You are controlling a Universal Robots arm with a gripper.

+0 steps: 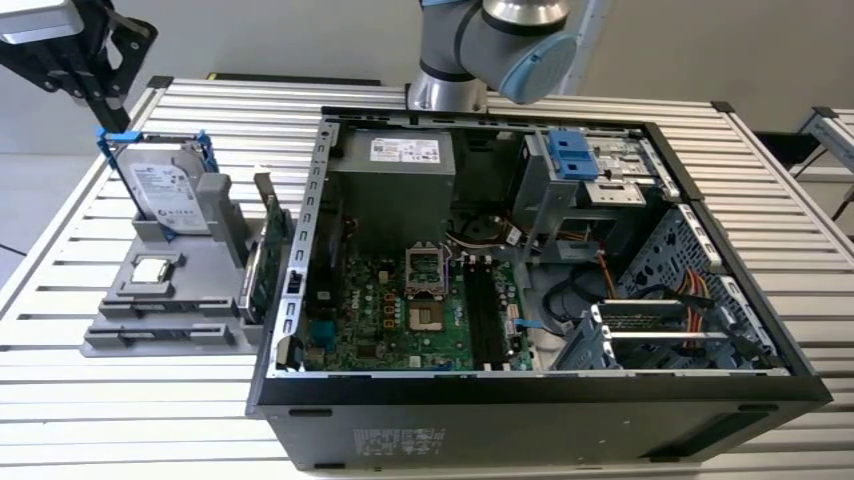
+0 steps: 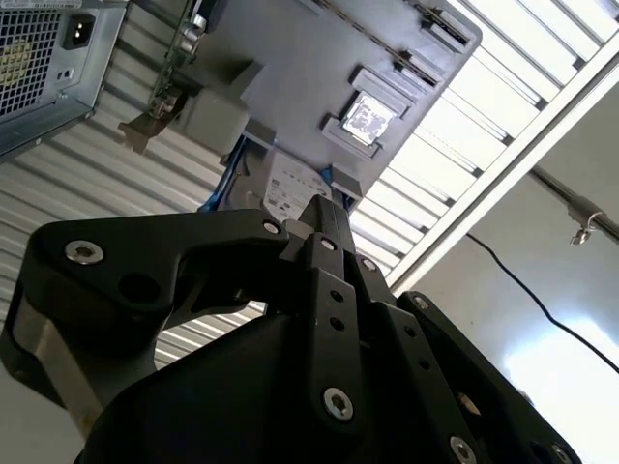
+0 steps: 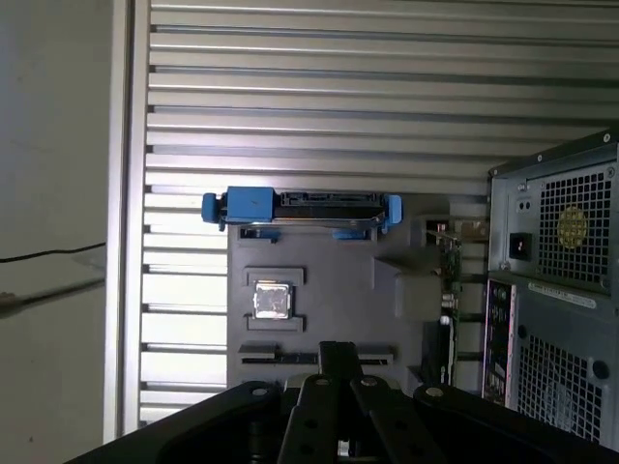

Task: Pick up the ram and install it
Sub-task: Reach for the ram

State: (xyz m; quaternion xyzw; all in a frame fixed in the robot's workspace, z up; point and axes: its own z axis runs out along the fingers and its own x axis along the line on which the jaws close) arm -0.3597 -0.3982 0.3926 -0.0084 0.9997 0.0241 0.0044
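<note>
The ram (image 3: 280,360) is what I take the thin dark strip to be. In the first wrist view it stands on edge in the long slot at the end of the grey holder (image 3: 319,261) farthest from the hard drive (image 3: 300,205). It is not in my grasp. My tool (image 3: 338,352) hangs above the holder, and in that view its tip covers the middle of the strip. The fingers look clenched together with nothing between them.

On the holder, a square silver processor (image 3: 272,301) lies flat between the ram's slot and the hard drive, which stands upright in a blue carrier. A green expansion card (image 3: 448,280) with a metal bracket stands on edge along the holder's side nearest the computer case (image 3: 566,290).

In the exterior view my tool (image 1: 100,100) is high at the exterior view's left, over the hard drive. The case lies open on the slatted tabletop (image 1: 787,210) with the motherboard (image 1: 387,320) facing up. Long black slots (image 1: 483,310) run beside its processor socket.

White printed labels sit on the hard drive's face, on the power supply (image 1: 400,165) and on the case's near wall. I cannot read the print on any of them.
</note>
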